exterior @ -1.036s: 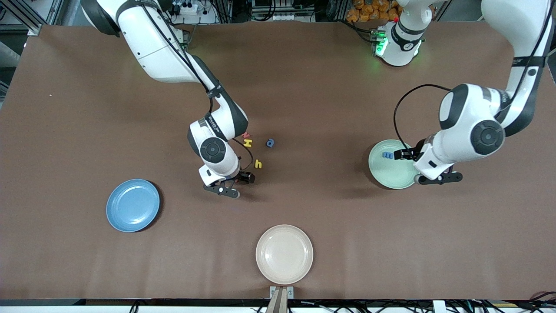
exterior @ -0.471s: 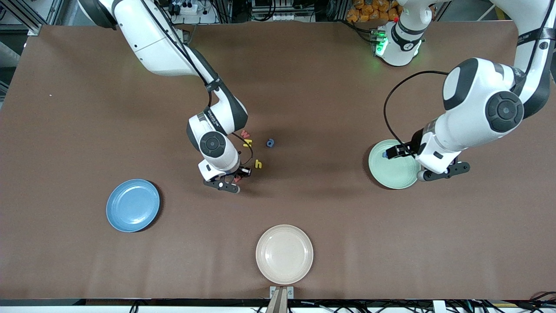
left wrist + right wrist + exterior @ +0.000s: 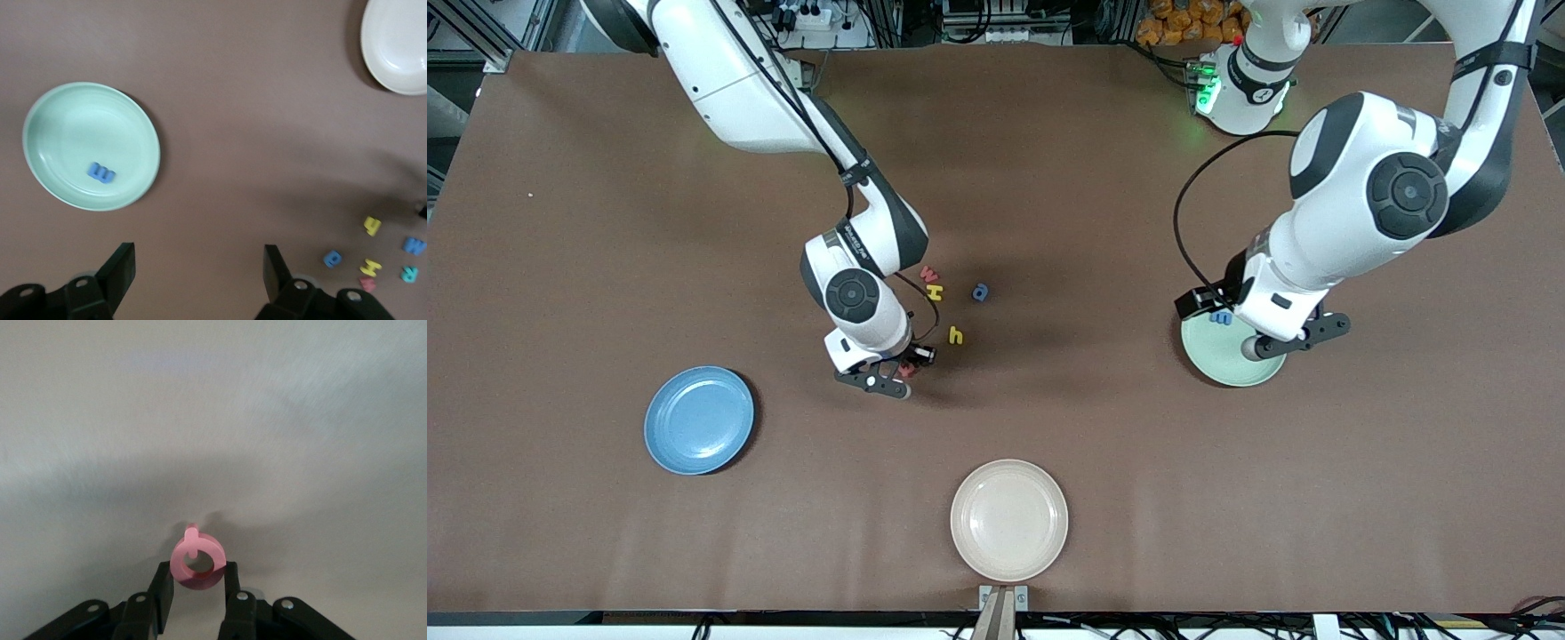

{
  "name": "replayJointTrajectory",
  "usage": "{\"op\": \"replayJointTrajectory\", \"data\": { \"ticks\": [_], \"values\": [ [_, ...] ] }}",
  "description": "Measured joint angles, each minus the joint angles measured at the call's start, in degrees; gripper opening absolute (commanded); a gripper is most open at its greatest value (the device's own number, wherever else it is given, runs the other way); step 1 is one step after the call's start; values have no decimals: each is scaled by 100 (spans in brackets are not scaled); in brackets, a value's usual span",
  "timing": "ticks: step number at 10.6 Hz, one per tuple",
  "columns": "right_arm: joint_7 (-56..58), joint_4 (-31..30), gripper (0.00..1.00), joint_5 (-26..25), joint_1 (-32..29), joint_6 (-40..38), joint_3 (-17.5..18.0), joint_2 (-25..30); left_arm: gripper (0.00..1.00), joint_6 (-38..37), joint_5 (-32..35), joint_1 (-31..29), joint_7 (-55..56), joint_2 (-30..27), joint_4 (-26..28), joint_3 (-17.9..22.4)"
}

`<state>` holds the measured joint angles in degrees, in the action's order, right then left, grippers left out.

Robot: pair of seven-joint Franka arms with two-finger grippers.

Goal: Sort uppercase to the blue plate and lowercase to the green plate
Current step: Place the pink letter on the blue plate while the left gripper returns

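Brown covering spans the table point(image 3: 1049, 178), and everything on it sits small against it. Two white arms come next in bulk. Each plate is far larger than any letter: the blue plate point(image 3: 699, 420) lies toward the right arm's end of the table, well apart from the right gripper point(image 3: 907, 363); the green plate point(image 3: 1224, 351) lies partly under the left gripper point(image 3: 1209, 313); the beige plate point(image 3: 1008, 520) sits nearest the front camera, well apart from both sets of fingers.

In the left wrist view the left gripper's fingers point(image 3: 120, 267) stand wide apart with nothing between them, and the green plate lies clear of their tips with a blue m point(image 3: 101, 173) resting inside it.

In the right wrist view the right gripper's fingers point(image 3: 162, 587) are clamped on the red Q point(image 3: 197, 561), one finger on each side of the ring, its short tail pointing away from the fingers; the letter lies flat between the tips.

Loose letters lie just beside the right gripper: a yellow h point(image 3: 956, 335) nearest its fingertips, then a yellow H point(image 3: 934, 291), a red w point(image 3: 928, 272) touching or almost touching it, and a blue a point(image 3: 980, 292) a little farther toward the left arm's end. The left wrist view also shows a blue M point(image 3: 413, 245) and a teal R point(image 3: 408, 273) in that cluster.
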<state>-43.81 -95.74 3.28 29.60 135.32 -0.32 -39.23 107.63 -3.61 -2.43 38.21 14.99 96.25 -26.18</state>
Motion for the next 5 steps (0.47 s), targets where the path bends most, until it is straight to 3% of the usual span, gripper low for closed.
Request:
{"op": "replayJointTrajectory", "data": {
  "ticks": [5],
  "values": [
    [1492, 1, 0, -13, -1238, -443, -55, 429, 86, 197, -10, 830, 370, 462, 12, 17]
  ]
}}
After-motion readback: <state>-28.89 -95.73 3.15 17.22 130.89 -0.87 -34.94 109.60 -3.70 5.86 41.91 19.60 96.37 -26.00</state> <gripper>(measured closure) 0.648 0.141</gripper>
